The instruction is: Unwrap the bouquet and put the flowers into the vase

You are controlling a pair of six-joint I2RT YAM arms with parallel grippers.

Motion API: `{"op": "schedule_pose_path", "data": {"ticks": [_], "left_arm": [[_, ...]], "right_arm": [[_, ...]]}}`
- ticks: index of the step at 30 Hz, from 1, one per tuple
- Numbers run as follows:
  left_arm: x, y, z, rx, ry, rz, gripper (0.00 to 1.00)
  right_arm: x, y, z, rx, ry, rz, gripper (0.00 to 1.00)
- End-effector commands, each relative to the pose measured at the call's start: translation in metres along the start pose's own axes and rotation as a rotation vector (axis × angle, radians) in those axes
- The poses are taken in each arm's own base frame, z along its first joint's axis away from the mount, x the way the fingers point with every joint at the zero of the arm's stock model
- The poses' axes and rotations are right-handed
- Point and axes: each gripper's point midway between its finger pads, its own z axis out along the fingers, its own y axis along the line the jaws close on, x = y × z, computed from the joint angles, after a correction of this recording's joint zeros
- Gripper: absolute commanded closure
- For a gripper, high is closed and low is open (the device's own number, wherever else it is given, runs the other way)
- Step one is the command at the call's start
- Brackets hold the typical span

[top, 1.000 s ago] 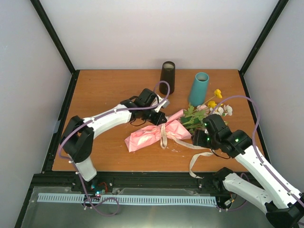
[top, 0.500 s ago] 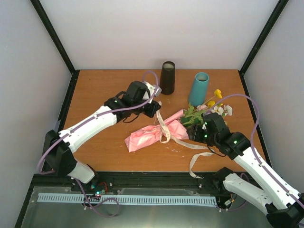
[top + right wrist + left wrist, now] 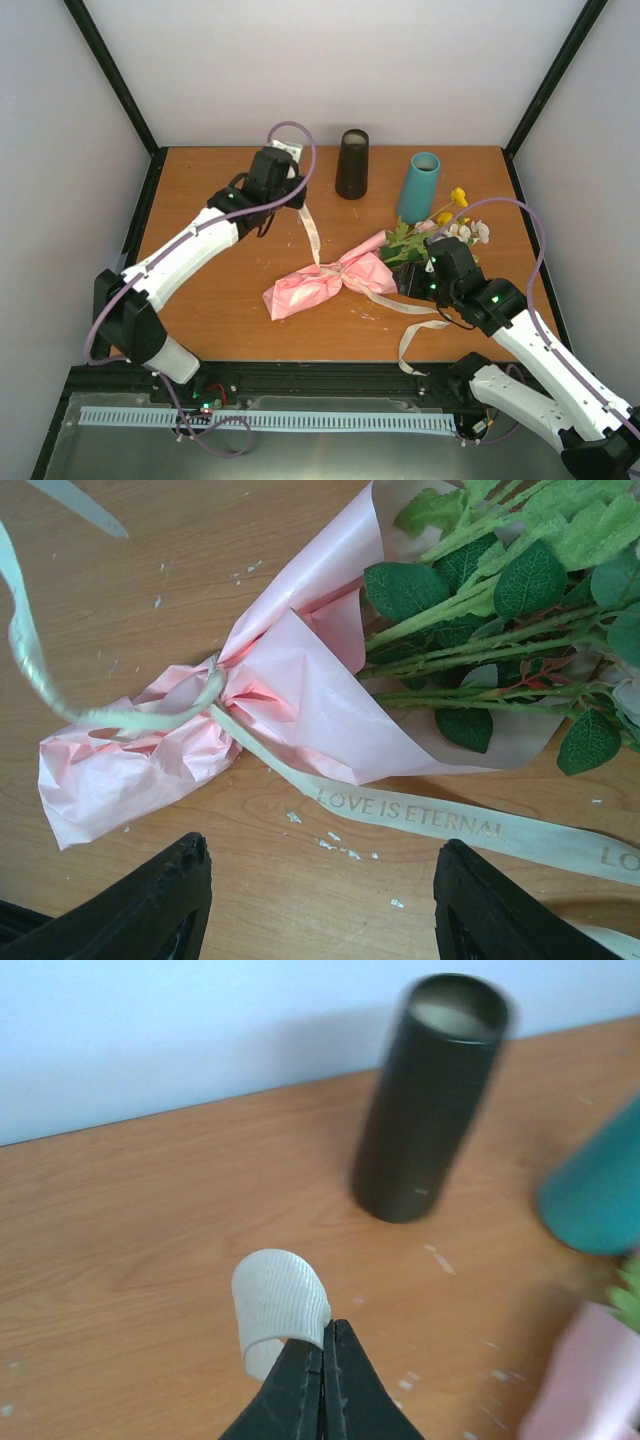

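In your top view the bouquet [image 3: 340,280] lay across the middle of the table [image 3: 200,320], wrapped end lower left, flowers [image 3: 440,225] upper right. Behind it stood the left cylinder [image 3: 352,163] at upper centre and the right cylinder [image 3: 419,187] just behind the flowers. The ribbon [image 3: 312,235] ran from the wrap's waist up-left to your left gripper [image 3: 323,1330].

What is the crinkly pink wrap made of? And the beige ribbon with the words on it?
The crinkled pink wrap looks like thin matte paper, because it holds sharp creases and folds. The flat beige ribbon looks like woven fabric, perhaps satin, with a slight sheen and printed letters, but I can't be sure.
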Motion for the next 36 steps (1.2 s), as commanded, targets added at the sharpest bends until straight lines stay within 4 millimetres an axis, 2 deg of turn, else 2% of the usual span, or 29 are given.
{"op": "schedule_pose_path", "data": {"ticks": [1,6,9,11,14,16,21,25,27,32,36], "left_arm": [[-0.028,0.055,0.021,-0.153,-0.072,-0.031,1.00],[-0.031,0.097,0.058,-0.224,-0.048,-0.086,0.99],[-0.027,0.115,0.078,-0.283,-0.008,-0.115,0.89],[-0.016,0.123,0.087,-0.316,0.052,-0.134,0.78],[-0.008,0.126,0.088,-0.330,0.077,-0.151,0.26],[-0.010,0.123,0.080,-0.310,0.056,-0.153,0.03],[-0.016,0.115,0.062,-0.259,0.043,-0.143,0.00],[-0.008,0.104,0.052,-0.196,0.082,-0.147,0.01],[0.000,0.097,0.046,-0.154,0.100,-0.155,0.00],[0.035,0.076,0.032,-0.021,0.150,-0.159,0.00],[0.061,0.057,0.016,0.097,0.181,-0.165,0.00]], "right_arm": [[-0.001,-0.003,-0.002,0.009,-0.012,-0.011,0.39],[0.000,-0.001,0.001,0.001,-0.008,-0.015,0.40],[0.000,0.000,0.000,0.003,-0.002,-0.019,0.39],[0.001,-0.002,-0.003,0.008,0.003,-0.020,0.39],[0.006,-0.009,-0.008,0.034,0.014,-0.012,0.39],[0.011,-0.015,-0.012,0.059,0.024,0.002,0.40],[0.026,-0.030,-0.018,0.117,0.075,0.049,0.39],[0.042,-0.039,-0.015,0.154,0.138,0.086,0.37],[0.049,-0.046,-0.012,0.192,0.171,0.103,0.36],[0.066,-0.063,-0.001,0.293,0.251,0.131,0.33],[0.071,-0.076,0.008,0.368,0.258,0.158,0.20]]}}
